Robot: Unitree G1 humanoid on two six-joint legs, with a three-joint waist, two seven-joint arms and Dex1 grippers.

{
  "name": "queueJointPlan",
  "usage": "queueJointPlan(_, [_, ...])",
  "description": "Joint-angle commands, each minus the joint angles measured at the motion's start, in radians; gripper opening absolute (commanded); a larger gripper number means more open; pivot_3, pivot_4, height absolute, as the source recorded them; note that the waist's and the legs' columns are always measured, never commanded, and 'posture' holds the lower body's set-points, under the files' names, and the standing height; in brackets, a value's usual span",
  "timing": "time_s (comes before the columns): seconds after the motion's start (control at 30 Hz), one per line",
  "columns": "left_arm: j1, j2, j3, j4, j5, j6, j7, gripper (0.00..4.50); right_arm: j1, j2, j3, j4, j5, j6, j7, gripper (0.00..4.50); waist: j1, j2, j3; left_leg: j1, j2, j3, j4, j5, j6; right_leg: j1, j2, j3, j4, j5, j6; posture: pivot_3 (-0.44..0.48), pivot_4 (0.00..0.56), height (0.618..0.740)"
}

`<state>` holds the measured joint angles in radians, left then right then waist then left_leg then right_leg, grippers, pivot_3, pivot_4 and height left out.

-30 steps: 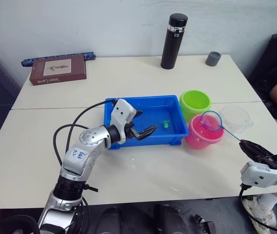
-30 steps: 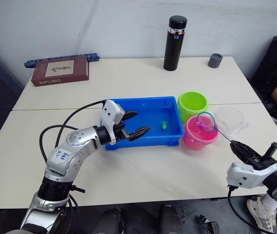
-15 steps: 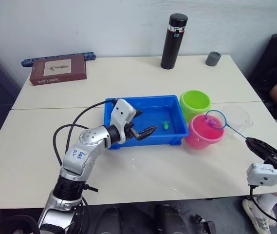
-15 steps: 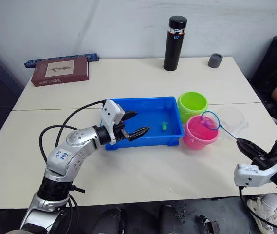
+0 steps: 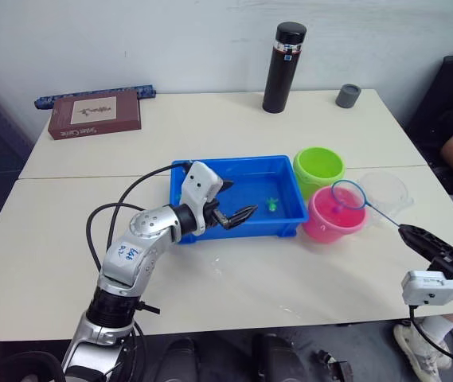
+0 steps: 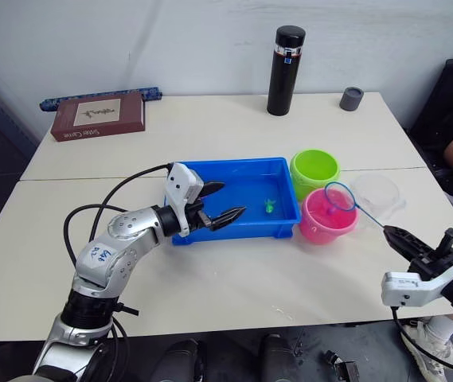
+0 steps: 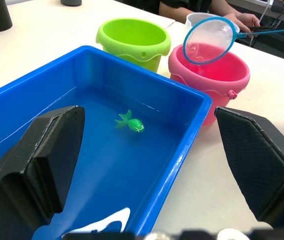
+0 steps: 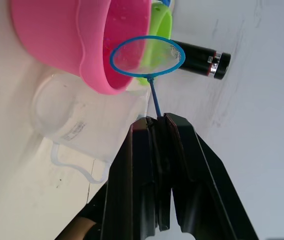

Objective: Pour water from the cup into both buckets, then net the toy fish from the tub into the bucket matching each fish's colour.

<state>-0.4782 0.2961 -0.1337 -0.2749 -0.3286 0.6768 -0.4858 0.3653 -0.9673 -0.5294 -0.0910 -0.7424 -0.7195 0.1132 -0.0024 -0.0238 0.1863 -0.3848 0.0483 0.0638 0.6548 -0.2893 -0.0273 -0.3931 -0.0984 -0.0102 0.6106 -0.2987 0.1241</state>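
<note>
Pink bucket (image 5: 333, 216), net (image 5: 348, 194) above (empty), right pincer (image 5: 413, 237) gripping

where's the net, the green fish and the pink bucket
net (image 7: 209, 40), left wrist view, on the mesh
green fish (image 7: 132, 123), left wrist view, on its body
pink bucket (image 5: 327, 225), left eye view, on its outer wall

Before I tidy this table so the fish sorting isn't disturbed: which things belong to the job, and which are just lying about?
Job:
tub
green fish
green bucket
pink bucket
net, clamped in the right gripper
cup

Lying about:
flask
grey cup
book
</note>
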Motion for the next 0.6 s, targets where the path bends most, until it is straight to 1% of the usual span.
queueJointPlan(0.03, [-0.002,0.005,0.014,-0.050,-0.005,-0.005,0.002,4.48,0.003,-0.014,-0.024,-0.014,-0.006,-0.010,-0.029,0.00,0.000,0.000,0.000,0.000,0.000,0.000,0.000,0.000,0.000,0.000,0.000,0.000,0.000,0.000,0.000,0.000,0.150,0.740])
queueJointPlan(0.2, [-0.002,0.004,0.013,-0.049,-0.006,-0.004,0.001,4.48,-0.035,-0.008,-0.034,-0.030,0.077,0.025,-0.002,0.00,-0.002,0.000,0.000,0.000,0.000,0.000,0.001,0.000,0.000,0.000,0.000,0.000,0.000,0.000,0.000,0.000,0.150,0.740])
queueJointPlan(0.3, [-0.006,0.005,0.016,-0.043,-0.004,-0.006,0.002,4.48,-0.106,0.011,-0.010,-0.097,0.232,0.102,0.067,0.00,-0.003,0.000,0.000,0.000,0.000,0.000,0.001,0.000,0.000,0.000,0.000,0.000,0.001,0.000,0.001,0.000,0.150,0.740])
queueJointPlan(0.37, [-0.006,0.005,0.016,-0.043,-0.003,-0.006,0.003,4.48,-0.152,0.018,0.009,-0.134,0.294,0.141,0.103,0.00,-0.004,0.000,0.000,0.001,0.000,0.000,0.002,0.000,0.000,0.001,0.000,0.001,0.002,0.000,0.001,0.000,0.150,0.740])
queueJointPlan(0.4, [-0.004,0.005,0.017,-0.046,-0.003,-0.006,0.005,4.48,-0.187,0.024,0.031,-0.166,0.331,0.171,0.126,0.00,-0.002,0.000,0.000,0.001,0.000,0.000,0.002,0.000,0.000,0.001,0.000,0.001,0.003,0.000,0.001,0.000,0.150,0.740])
queueJointPlan(0.5, [0.015,0.007,0.029,-0.062,0.001,0.001,0.024,4.48,-0.321,0.063,0.166,-0.271,0.489,0.332,0.231,0.00,-0.005,0.000,0.000,0.001,0.000,0.000,0.004,0.000,0.000,0.001,0.000,0.001,0.005,0.000,0.001,0.000,0.150,0.740])
queueJointPlan(0.6, [0.033,0.005,0.037,-0.079,0.006,0.009,0.048,4.48,-0.419,0.109,0.267,-0.311,0.603,0.487,0.321,0.00,0.000,0.000,0.000,0.001,0.000,-0.001,0.005,0.000,0.001,0.000,0.000,0.001,0.006,0.000,0.001,0.000,0.150,0.740])
